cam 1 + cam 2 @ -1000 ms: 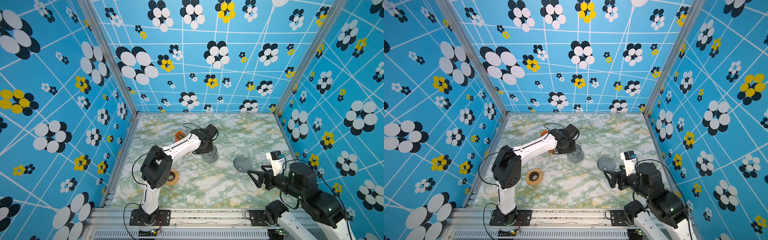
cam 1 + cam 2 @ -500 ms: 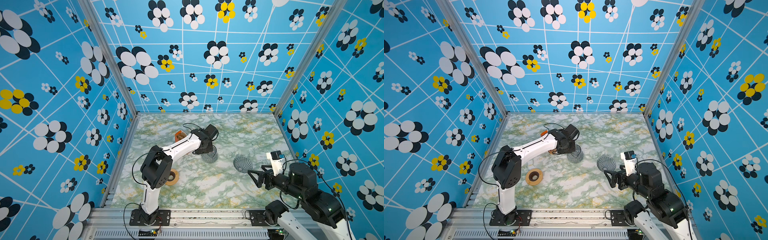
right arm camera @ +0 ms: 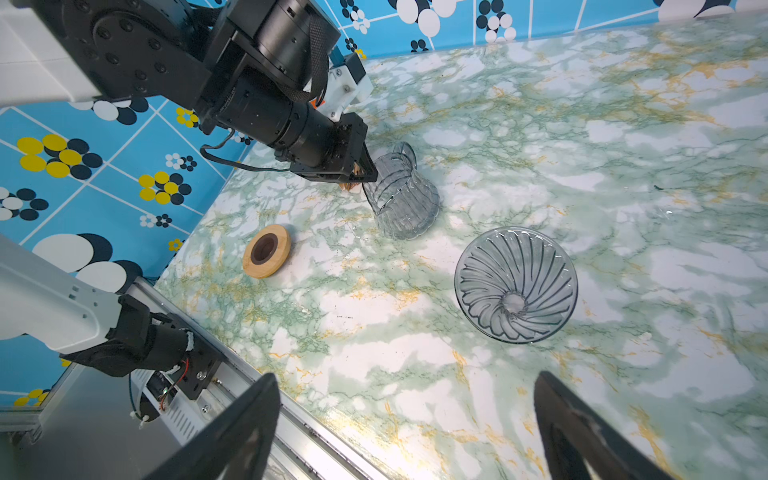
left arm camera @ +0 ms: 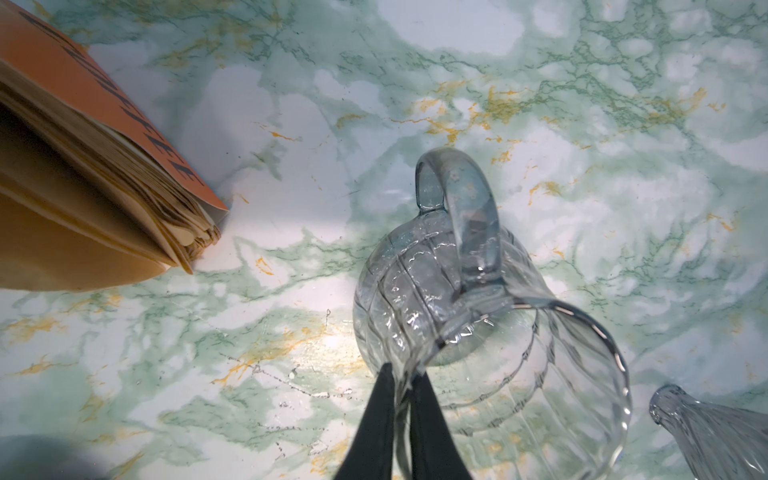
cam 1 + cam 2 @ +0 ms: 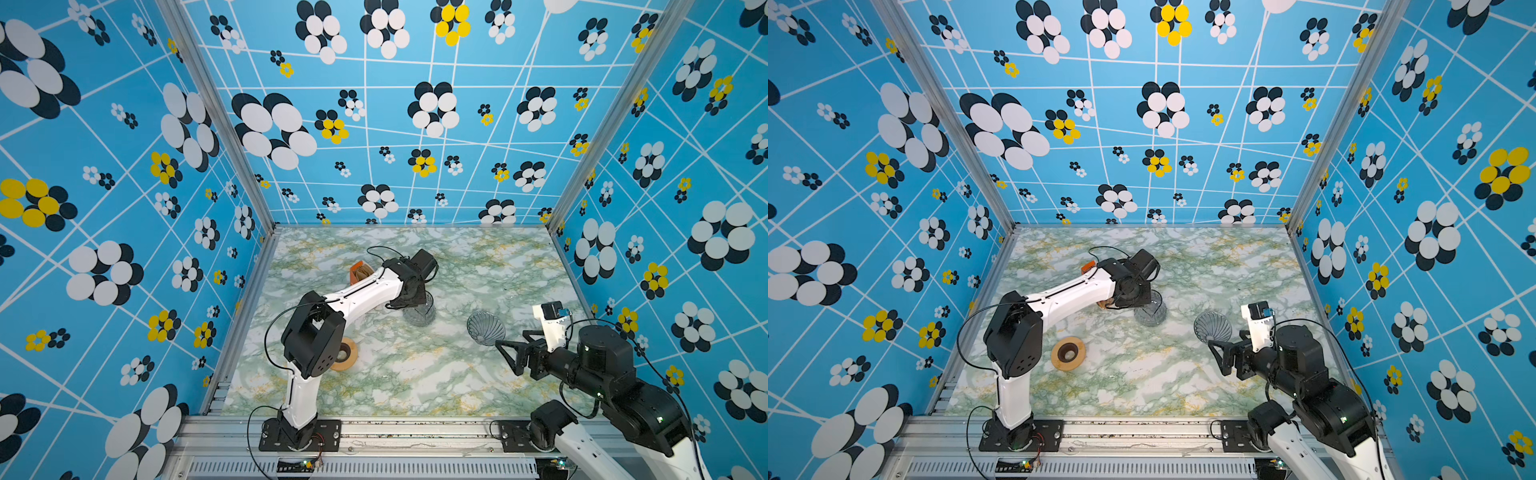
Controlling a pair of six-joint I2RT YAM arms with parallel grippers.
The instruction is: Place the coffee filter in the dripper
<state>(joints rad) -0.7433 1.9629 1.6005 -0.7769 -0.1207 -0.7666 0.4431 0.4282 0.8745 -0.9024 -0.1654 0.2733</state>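
Pinched on the rim of the glass jug (image 4: 478, 316), the left gripper (image 4: 405, 419) has its two black fingers pressed against the wall, one inside, one outside. Nothing shows inside the jug. Beside it lies the orange packet (image 4: 95, 108) with its stack of tan papers; I cannot pick out a single coffee filter. Well apart, the dripper (image 3: 516, 284) rests on the marble table (image 3: 623, 145) with nothing in it. Near it, the right gripper (image 3: 405, 424) hangs spread wide, holding nothing. A wooden ring (image 3: 267, 250) lies beside the left arm.
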